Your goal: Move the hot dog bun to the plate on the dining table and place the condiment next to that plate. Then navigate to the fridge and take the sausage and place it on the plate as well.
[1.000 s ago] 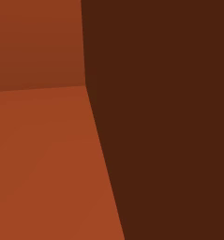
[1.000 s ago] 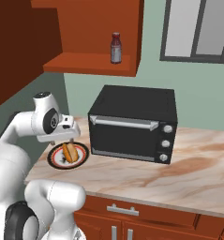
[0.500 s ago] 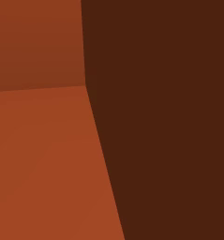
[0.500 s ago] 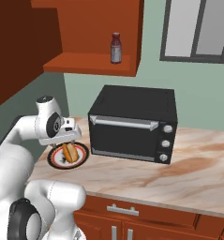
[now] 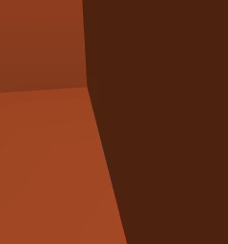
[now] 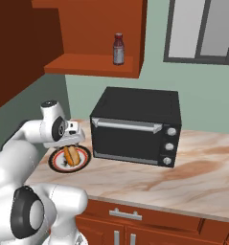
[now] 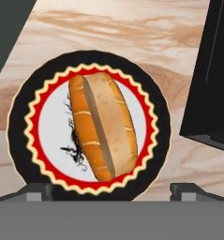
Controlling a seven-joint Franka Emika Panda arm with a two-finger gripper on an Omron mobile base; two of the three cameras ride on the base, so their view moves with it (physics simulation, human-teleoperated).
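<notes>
- Since the hot dog bun (image 7: 102,124) still lies on the plate (image 7: 19,136) on the kitchen counter, not the one on the dining table, I judge the first step, fetching the bun, to be the one in hand.
- Bun: golden-orange, split side up, resting across the white centre of the plate, inside the red rim.
- Plate: flat on the marbled counter (image 6: 192,167), just beside the left front corner of the black toaster oven (image 6: 135,127).
- Condiment (image 6: 118,49): small dark red bottle, upright on the wooden shelf (image 6: 92,69) above the oven, well apart from the plate.
- My gripper (image 7: 111,192): fingers spread wide, holding nothing, hovering directly above the plate with the bun between the two tips in the hand view.
- My arm: folded low and close to my base, the hand (image 6: 63,134) pointing down over the plate at the counter's left end.
- Next move, as I judge it: lower the open fingers around the bun, close on it, and lift it off to carry it to the dining table's plate.
</notes>
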